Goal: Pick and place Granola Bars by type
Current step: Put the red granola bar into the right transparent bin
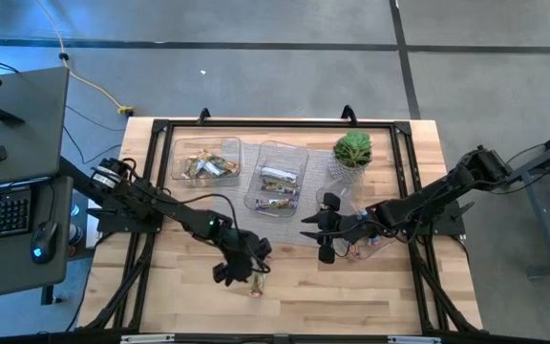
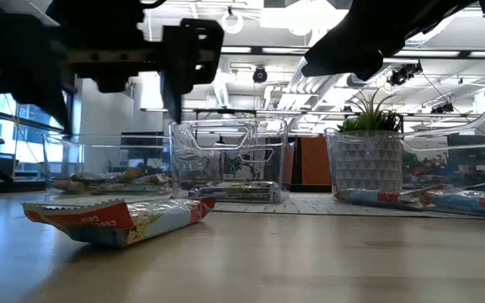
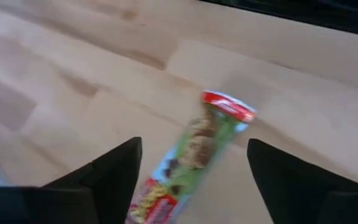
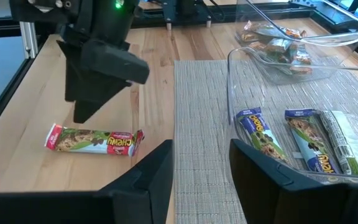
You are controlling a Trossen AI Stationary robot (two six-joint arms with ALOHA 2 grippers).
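Nearest the low camera, a single green granola bar (image 2: 116, 220) with red ends is seen lying flat on the bare tabletop (image 1: 351, 287), toward its front edge and well apart from the trays.

By size, the tabletop comes first, then the two dark arms. The clear trays (image 1: 277, 176) at the back follow, each already holding sorted bars (image 4: 281, 50), and beside them a small potted plant (image 1: 352, 151) is set. The loose bar is the smallest item.

The left gripper (image 3: 194, 180) is held directly over the loose bar, its jaws spread wide to either side of the wrapper and closed on nothing. The right gripper (image 4: 201, 171) is held near the mat (image 4: 197, 93) at the edge of a tray, its jaws parted and likewise empty.

The wrapper is crinkled foil, printed with oat clusters, and looks thin and slippery. A slip could be expected if the jaws are closed too high on it. Since the bar appears angled between the fingers (image 3: 114, 165), it could be pushed aside rather than gripped. Misplacement into a tray of another type is also a risk.
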